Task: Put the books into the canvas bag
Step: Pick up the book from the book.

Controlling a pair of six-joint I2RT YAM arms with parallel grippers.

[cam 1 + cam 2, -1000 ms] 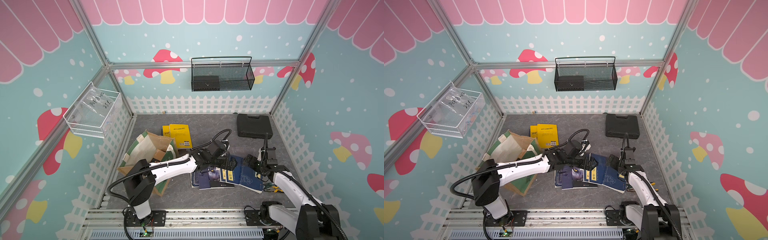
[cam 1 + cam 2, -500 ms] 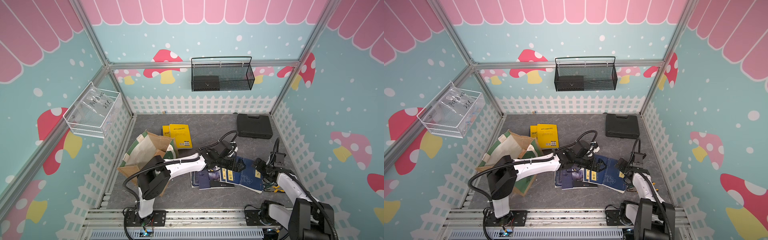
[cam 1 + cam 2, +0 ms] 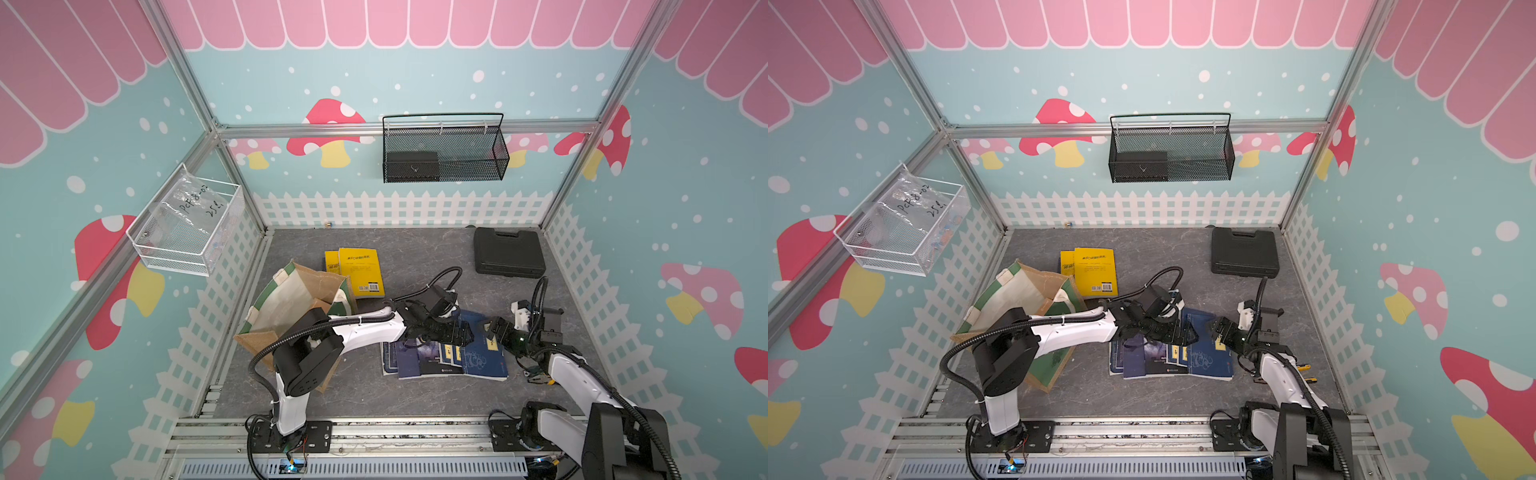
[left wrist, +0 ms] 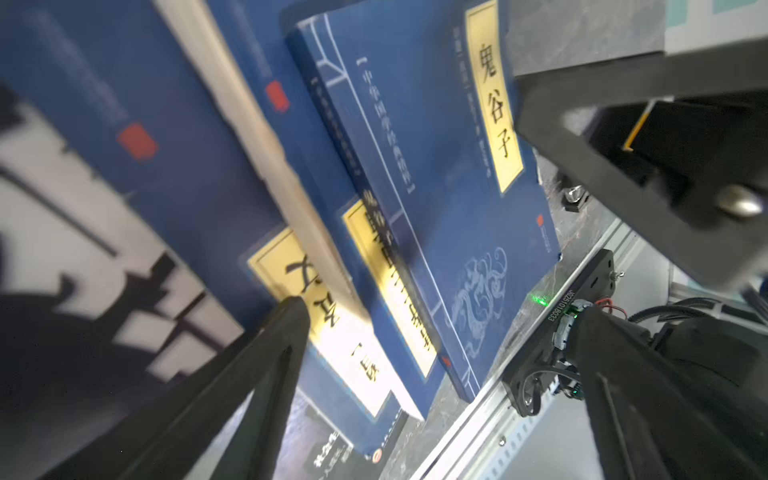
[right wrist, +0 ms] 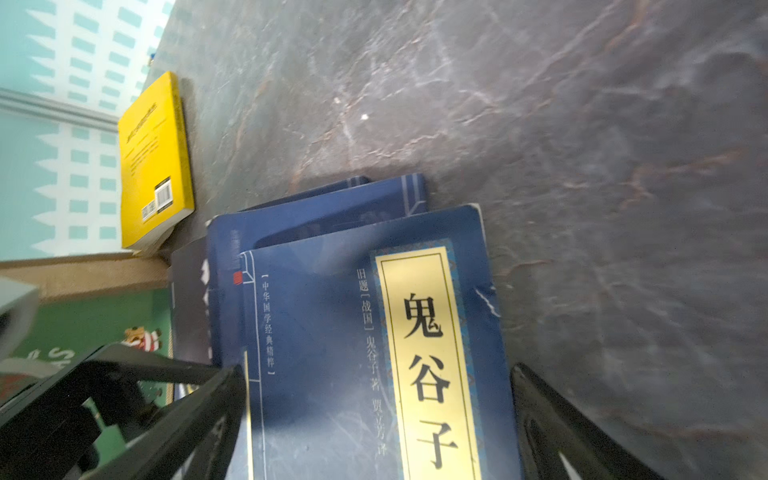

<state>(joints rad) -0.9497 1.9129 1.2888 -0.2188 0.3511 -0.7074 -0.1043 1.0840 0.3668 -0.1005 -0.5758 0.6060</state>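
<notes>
Several navy books (image 3: 449, 357) with yellow labels lie fanned out mid-floor; a dark-covered one sits among them. Two yellow books (image 3: 359, 270) lie farther back, beside the canvas bag (image 3: 291, 299), which stands at the left with its mouth open upwards. My left gripper (image 3: 457, 332) hangs open just over the navy books, which fill the left wrist view between its fingers (image 4: 286, 328). My right gripper (image 3: 496, 330) is open at the pile's right end. In the right wrist view the top navy book (image 5: 332, 332) lies between its fingertips (image 5: 232, 382).
A thick black plastic case (image 3: 509, 251) lies at the back right. A black mesh basket (image 3: 444, 153) hangs on the back wall and a white wire basket (image 3: 187, 224) on the left wall. White fence walls enclose the floor, and a metal rail (image 3: 374, 432) runs along the front.
My left arm has reached lower over the navy books. My right gripper has dropped towards the pile's right end. Both stayed open; the navy book at that end has shifted left.
</notes>
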